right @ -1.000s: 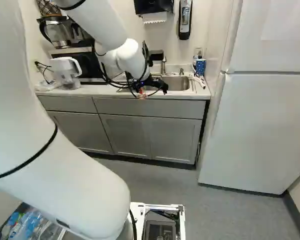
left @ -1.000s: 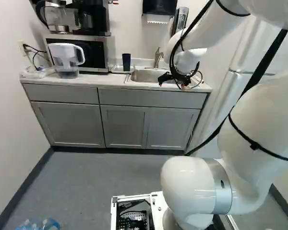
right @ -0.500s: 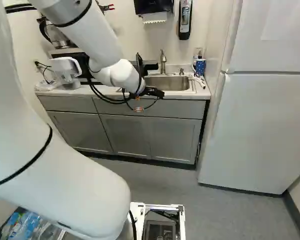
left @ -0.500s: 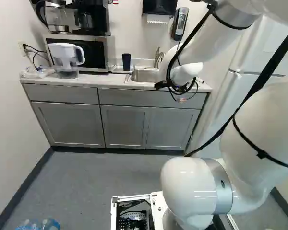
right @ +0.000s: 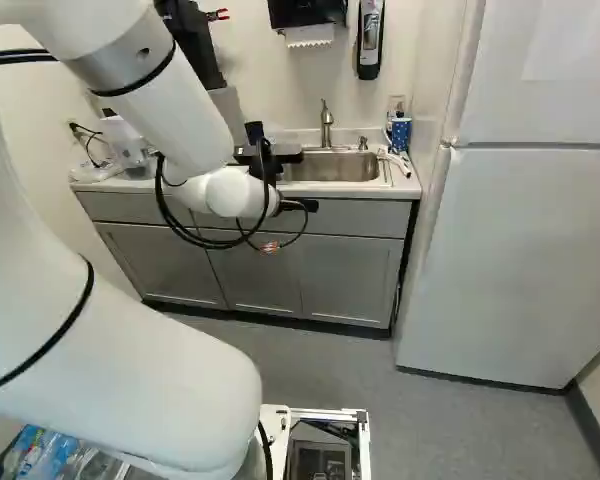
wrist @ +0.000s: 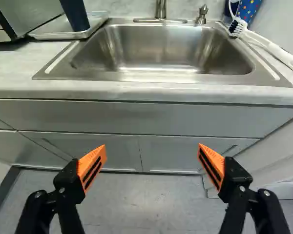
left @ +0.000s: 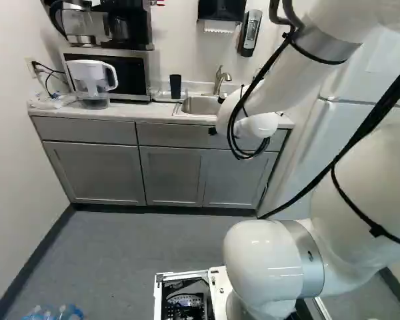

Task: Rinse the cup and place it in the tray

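Drawn back toward the base since before, the arm (right: 185,115) has its empty fingers (wrist: 92,165) spread wide apart.

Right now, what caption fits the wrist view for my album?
Black, orange-padded tool, open, facing a steel sink; dark blue cup standing in a shallow grey tray.

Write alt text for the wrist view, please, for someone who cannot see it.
The pincer is open and empty, in front of a counter with a steel sink. A dark cup stands in the tray at one side of the sink; a white brush lies at the other.
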